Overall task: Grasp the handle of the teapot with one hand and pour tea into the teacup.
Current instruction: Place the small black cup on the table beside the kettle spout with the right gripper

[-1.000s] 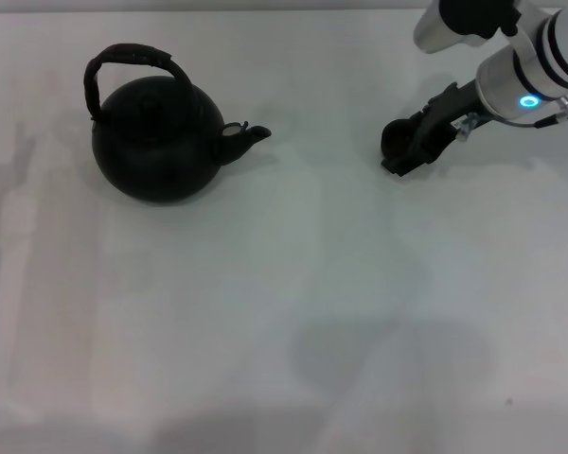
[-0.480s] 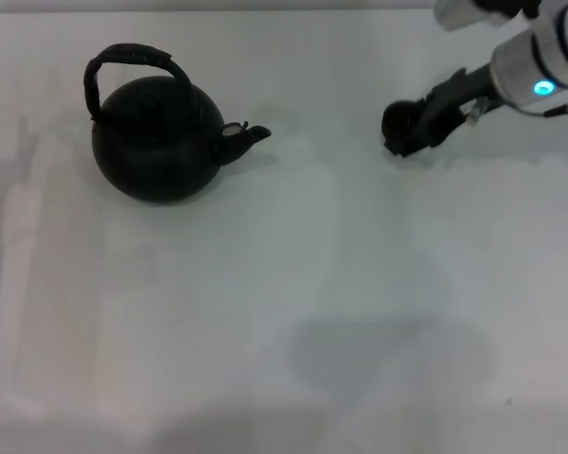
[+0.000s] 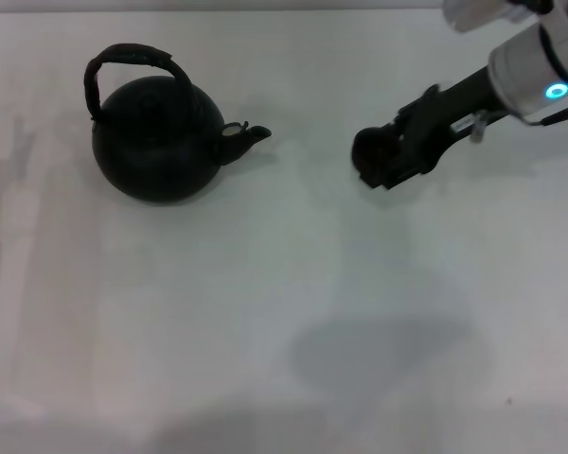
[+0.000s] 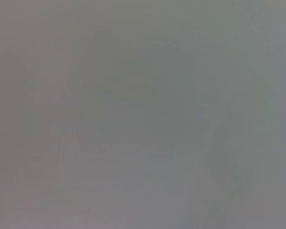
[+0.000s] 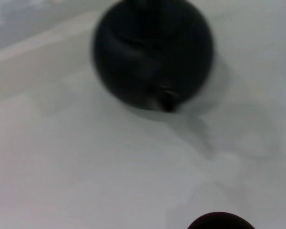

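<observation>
The round matte-black teapot (image 3: 156, 142) stands on the white table at the left in the head view, its arched handle (image 3: 133, 55) upright and its short spout (image 3: 244, 137) pointing right. To the right of the spout, my right gripper (image 3: 386, 166) is shut on the small black teacup (image 3: 367, 151), a clear gap away from the pot. The right wrist view looks at the teapot (image 5: 152, 52) spout-on, and the teacup's rim (image 5: 220, 221) shows at the picture's edge. My left gripper is out of view; its wrist view shows only blank grey.
The white table (image 3: 265, 303) spreads in front of the teapot and cup. My right arm (image 3: 535, 80) reaches in from the far right corner. Its shadow lies on the table near the front.
My right gripper has carried the teacup leftwards and a little nearer, closing the gap to the teapot's spout. The teapot has not moved.
</observation>
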